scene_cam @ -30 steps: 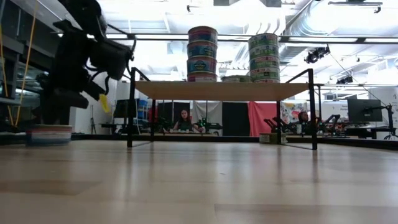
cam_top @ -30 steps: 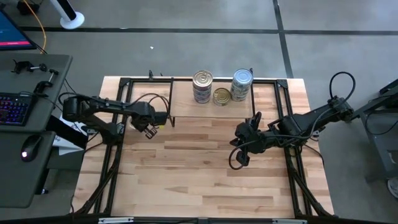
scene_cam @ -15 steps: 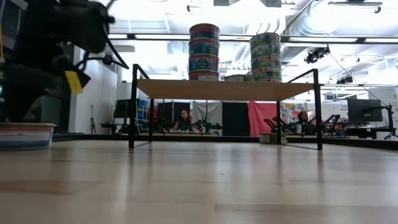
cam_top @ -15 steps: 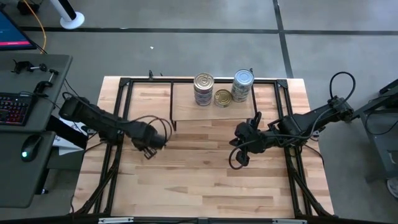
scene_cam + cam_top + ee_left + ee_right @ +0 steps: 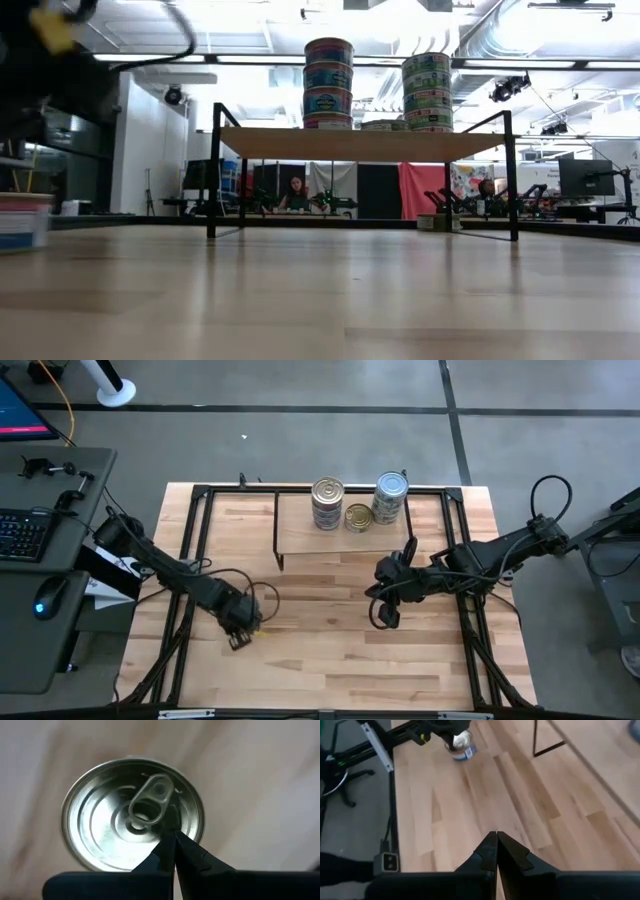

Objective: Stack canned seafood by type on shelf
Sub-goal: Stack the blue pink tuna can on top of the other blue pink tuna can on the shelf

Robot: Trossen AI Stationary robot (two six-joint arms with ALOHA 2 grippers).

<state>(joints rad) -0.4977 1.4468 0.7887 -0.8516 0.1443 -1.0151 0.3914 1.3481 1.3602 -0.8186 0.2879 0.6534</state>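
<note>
In the high view the left gripper (image 5: 239, 628) covered the tin under it, so that tin could not be seen from above. In the low view only a blurred part of this tin (image 5: 22, 220) showed at the picture's edge — the rest was cut off, and the dark arm above it was a blur too. In the left wrist view the tin (image 5: 133, 815) was partly hidden behind the closed fingertips (image 5: 175, 851), and the table around it was smeared. The labels of the stacked tins (image 5: 328, 84) on the shelf (image 5: 360, 145) were too small to read — the low gold tin (image 5: 356, 517) between them showed only as a thin edge in the low view.
</note>
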